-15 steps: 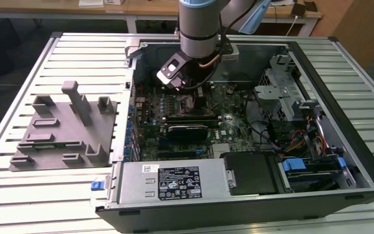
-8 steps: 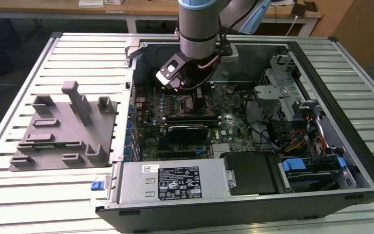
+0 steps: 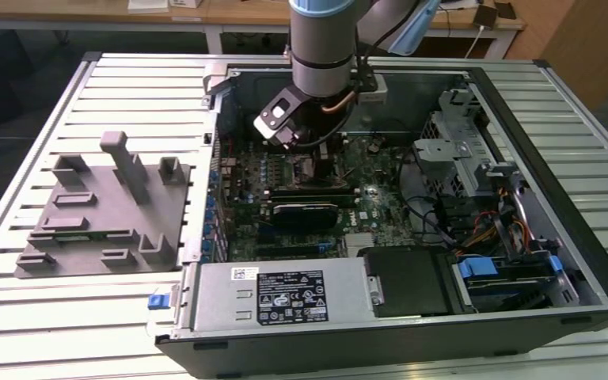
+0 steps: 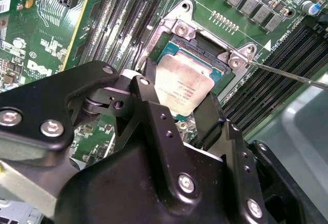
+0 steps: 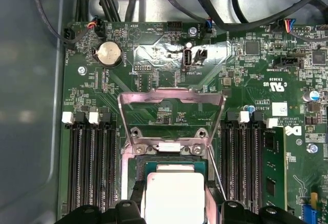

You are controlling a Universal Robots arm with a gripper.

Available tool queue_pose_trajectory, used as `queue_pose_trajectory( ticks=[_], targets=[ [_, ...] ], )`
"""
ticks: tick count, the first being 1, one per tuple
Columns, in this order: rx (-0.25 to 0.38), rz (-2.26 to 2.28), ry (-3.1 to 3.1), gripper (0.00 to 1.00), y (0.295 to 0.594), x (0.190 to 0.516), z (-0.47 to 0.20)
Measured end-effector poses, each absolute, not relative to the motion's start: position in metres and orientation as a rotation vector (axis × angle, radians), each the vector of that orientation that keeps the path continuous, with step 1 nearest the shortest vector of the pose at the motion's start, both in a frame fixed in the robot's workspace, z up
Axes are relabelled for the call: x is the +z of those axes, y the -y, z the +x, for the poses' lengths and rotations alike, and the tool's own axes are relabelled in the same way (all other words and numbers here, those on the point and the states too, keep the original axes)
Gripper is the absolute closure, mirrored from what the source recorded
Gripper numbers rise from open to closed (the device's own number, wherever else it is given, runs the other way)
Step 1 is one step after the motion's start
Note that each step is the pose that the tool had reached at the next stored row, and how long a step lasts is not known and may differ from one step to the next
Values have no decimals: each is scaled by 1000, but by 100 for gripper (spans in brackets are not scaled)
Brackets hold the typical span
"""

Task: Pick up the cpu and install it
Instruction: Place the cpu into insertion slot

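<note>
Black two-fingered gripper (image 4: 177, 108), lower centre of the second wrist view, clenched on the cpu, a flat square chip with a silvery-white metal top (image 4: 185, 83), at the open black socket (image 4: 207, 49); contact cannot be told. Beyond, centre of the first wrist view, raised silvery load plate (image 5: 171, 98) on the green motherboard (image 5: 154, 55). Step judged: placement; seating calls for edges square to the socket, chip level

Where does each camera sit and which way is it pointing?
Exterior view: off the arm, high, looking down into the open computer case; the arm shows.
First wrist view: on the wrist, facing the motherboard; the gripper shows.
Second wrist view: on the wrist, oblique over the socket; the gripper shows.
Both wrist views share the cpu.
</note>
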State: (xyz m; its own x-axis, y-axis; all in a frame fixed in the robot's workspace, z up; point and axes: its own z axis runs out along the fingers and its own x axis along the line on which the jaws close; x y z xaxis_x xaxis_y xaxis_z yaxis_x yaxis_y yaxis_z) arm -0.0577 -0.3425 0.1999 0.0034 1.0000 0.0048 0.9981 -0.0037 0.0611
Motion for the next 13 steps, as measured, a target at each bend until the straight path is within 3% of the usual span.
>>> queue_pose_trajectory(
  ticks=[13],
  targets=[
    [72, 2197, -2189, 46, 342, 197, -58]
  ],
)
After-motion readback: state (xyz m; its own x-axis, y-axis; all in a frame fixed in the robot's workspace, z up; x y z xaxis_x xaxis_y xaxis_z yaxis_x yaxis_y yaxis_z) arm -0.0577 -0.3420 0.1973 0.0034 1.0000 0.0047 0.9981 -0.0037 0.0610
